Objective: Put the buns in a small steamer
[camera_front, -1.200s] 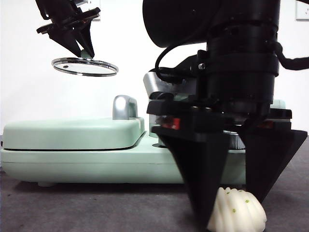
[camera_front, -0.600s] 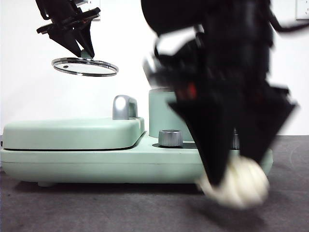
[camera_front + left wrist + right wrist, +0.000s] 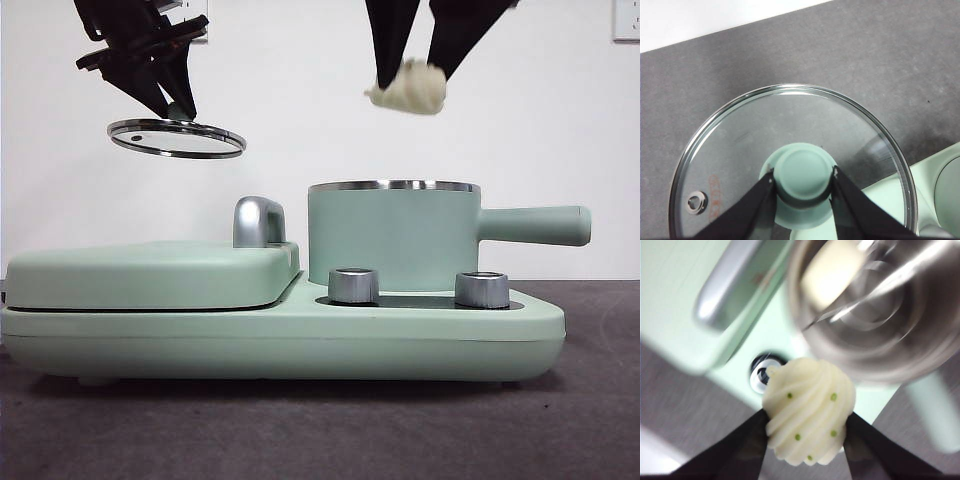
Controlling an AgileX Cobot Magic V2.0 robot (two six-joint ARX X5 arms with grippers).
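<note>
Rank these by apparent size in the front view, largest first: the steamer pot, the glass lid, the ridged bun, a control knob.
1. steamer pot
2. glass lid, seen nearly edge-on
3. ridged bun
4. control knob, though the bun's margin is narrow and partly hidden.

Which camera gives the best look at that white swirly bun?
The right wrist view: the ridged bun is large in it, green specks clear, pinched in the right hand. The front view shows it small and blurred; the left wrist view misses it.
</note>
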